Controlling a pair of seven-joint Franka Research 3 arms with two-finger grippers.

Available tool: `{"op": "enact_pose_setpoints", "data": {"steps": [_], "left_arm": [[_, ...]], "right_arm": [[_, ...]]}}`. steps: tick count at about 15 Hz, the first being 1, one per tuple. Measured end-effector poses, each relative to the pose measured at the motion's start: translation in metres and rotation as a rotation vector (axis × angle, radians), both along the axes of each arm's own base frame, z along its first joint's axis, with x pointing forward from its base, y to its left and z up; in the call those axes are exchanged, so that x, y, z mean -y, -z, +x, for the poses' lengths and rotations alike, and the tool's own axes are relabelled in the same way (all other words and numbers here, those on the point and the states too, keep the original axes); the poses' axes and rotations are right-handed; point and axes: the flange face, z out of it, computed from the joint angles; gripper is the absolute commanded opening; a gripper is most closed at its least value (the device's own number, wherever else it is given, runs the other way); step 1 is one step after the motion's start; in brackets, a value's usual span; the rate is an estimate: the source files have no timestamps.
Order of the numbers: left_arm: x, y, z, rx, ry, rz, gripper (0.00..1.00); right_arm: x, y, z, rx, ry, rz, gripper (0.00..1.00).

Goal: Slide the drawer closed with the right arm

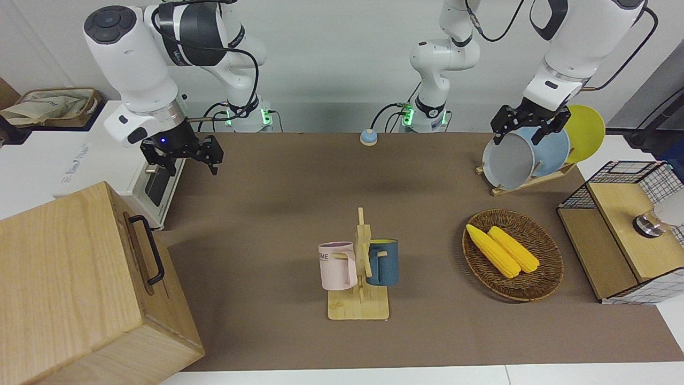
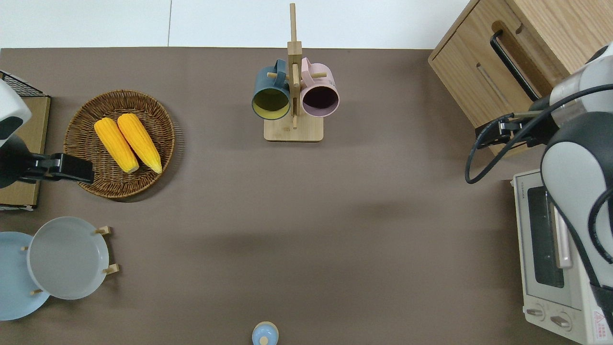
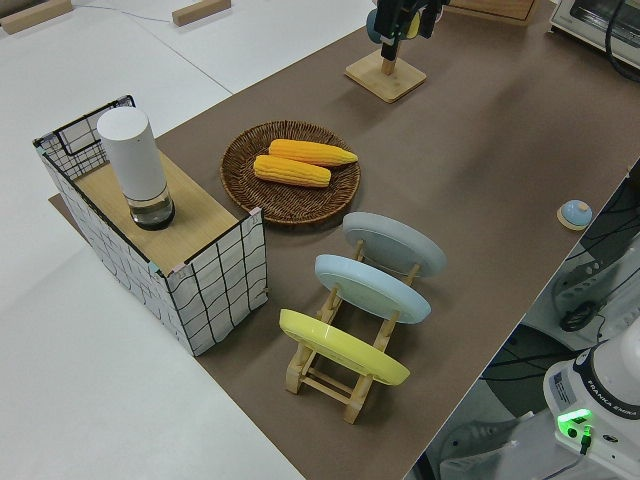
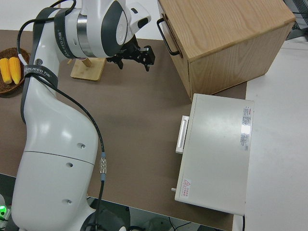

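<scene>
The drawer [image 1: 140, 255] is in the pale wooden cabinet [image 1: 59, 278] at the right arm's end of the table. Its front looks flush with the cabinet face, and its black bar handle [image 2: 512, 64] is free. My right gripper [image 1: 184, 159] hangs open and empty in the air, blue wrist light on. In the overhead view the right gripper [image 2: 489, 135] is over the mat at the cabinet's corner nearest the robots, apart from the handle. It also shows in the right side view [image 4: 134, 57], beside the cabinet's front. My left arm is parked.
A white toaster oven [image 2: 550, 249] stands beside the cabinet, nearer to the robots. A mug rack [image 1: 360, 272] with two mugs is mid-table. Toward the left arm's end are a corn basket [image 1: 513, 254], a plate rack [image 1: 534, 155] and a wire-mesh box [image 1: 620, 230].
</scene>
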Motion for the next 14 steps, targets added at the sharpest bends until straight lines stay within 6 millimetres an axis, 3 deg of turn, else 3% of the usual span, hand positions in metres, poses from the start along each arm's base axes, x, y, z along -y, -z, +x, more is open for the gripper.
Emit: {"op": "enact_pose_setpoints", "data": {"steps": [14], "left_arm": [[0.000, 0.000, 0.000, 0.000, 0.000, 0.000, 0.99]], "right_arm": [[-0.012, -0.017, -0.003, 0.030, -0.030, -0.027, 0.981]]}}
